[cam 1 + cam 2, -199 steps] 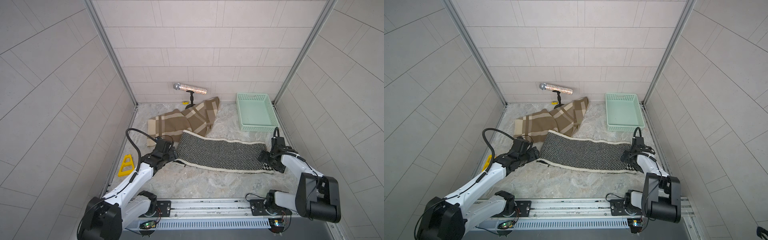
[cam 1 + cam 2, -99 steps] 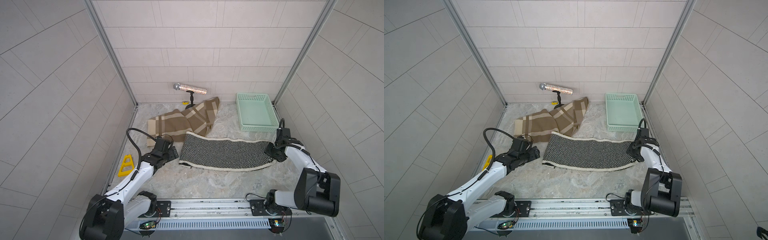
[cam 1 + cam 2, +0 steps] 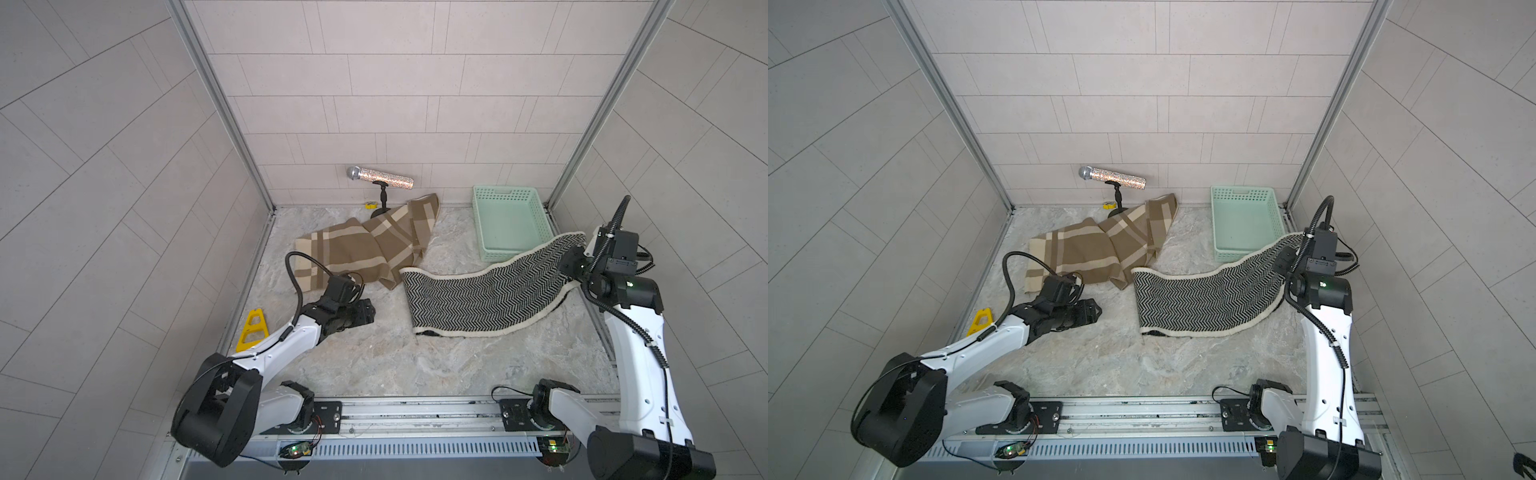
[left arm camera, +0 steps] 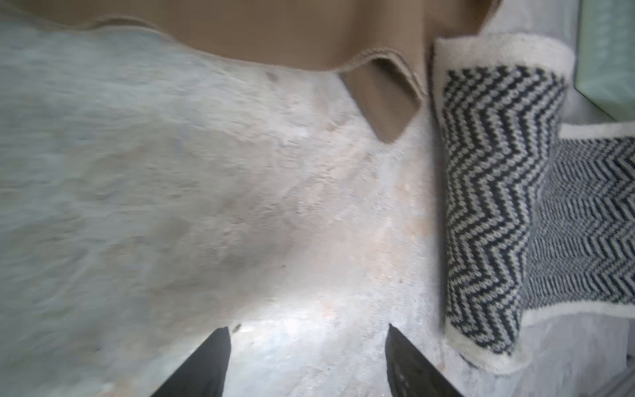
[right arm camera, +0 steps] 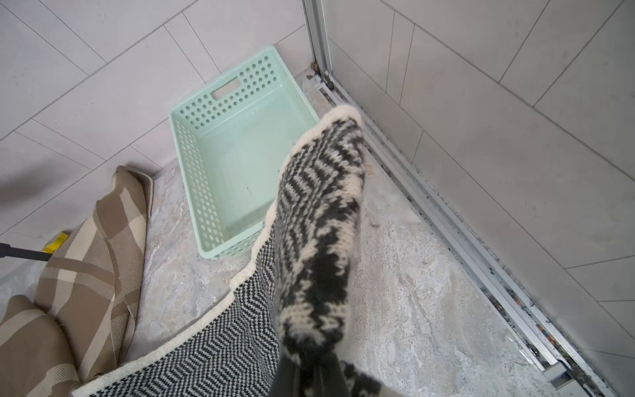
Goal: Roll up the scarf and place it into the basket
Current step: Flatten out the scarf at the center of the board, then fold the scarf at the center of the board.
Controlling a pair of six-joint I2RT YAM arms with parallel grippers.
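Note:
The black-and-white herringbone scarf (image 3: 478,297) (image 3: 1208,299) lies lengthwise across the floor, with its right end lifted off it. My right gripper (image 3: 572,261) (image 3: 1283,259) (image 5: 309,357) is shut on that raised end, and the cloth (image 5: 319,220) stands up from its jaws. The end hangs by the near corner of the empty mint-green basket (image 3: 505,195) (image 3: 1244,195) (image 5: 196,165). My left gripper (image 3: 365,315) (image 3: 1092,309) (image 4: 309,330) is open and empty, low over bare floor, a short way left of the scarf's folded-over left end (image 4: 488,192).
A brown plaid cloth (image 3: 365,245) (image 4: 275,31) lies crumpled at the back, touching the scarf's left corner. Behind it a glittery microphone (image 3: 380,178) sits on a small stand. A yellow triangle (image 3: 251,328) leans at the left wall. The right wall rail (image 5: 446,220) runs close beside my right gripper.
My right gripper shut on the scarf's right end, then lifted it up and back toward the basket. The scarf slid right, away from my left gripper, whose jaws have narrowed a little.

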